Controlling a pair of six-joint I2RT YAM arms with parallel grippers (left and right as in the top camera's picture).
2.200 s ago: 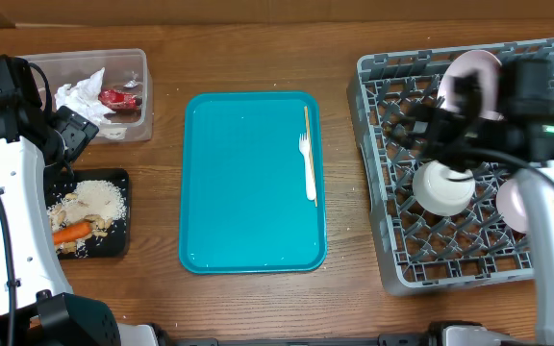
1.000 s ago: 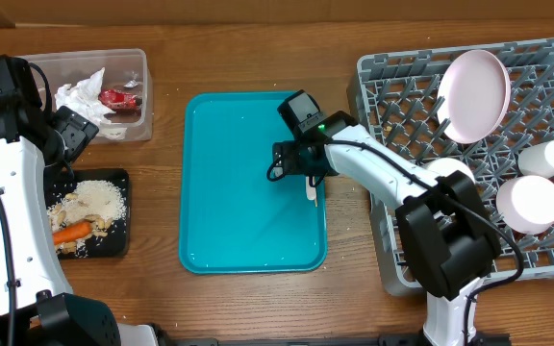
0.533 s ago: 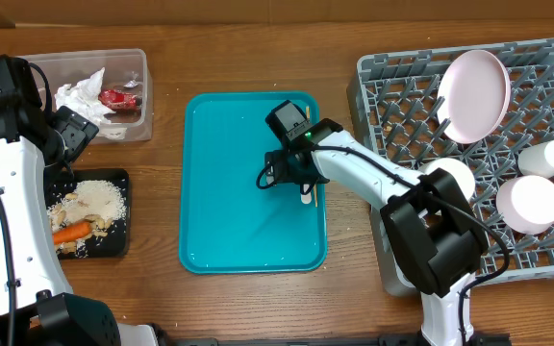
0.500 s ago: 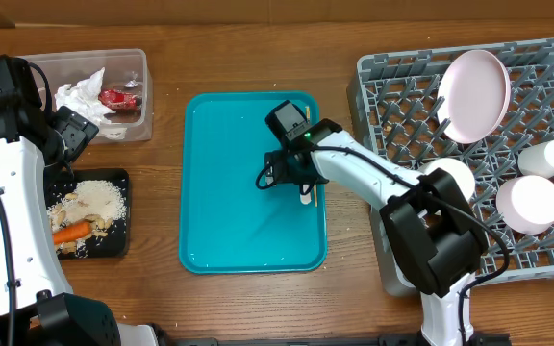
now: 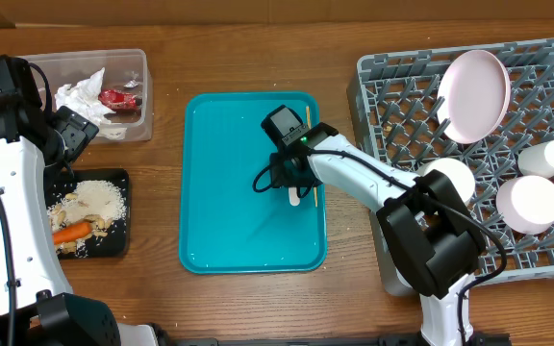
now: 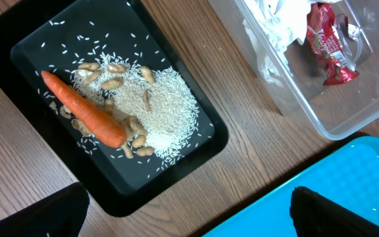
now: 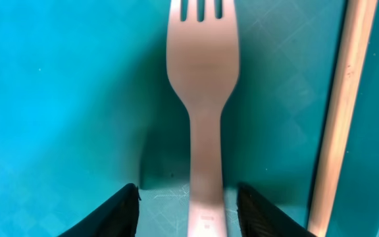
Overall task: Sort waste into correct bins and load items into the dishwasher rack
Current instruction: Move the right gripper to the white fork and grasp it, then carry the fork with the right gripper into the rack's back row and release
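Right gripper astride white plastic fork, teal tray.

Right jaws part-spread, one finger on each side of the fork handle, a sliver of tray showing either side; nothing clamped. The fork lies flat on the tray, and a thin wooden stick lies just beside it, roughly parallel. Left gripper spread wide and empty, above the table between the black tray and the clear tub. Black tray: orange carrot, nuts, rice. Tub: crumpled paper, red wrapper. Grey dishwasher rack, right of the teal tray: plate on edge, two bowls, cup.
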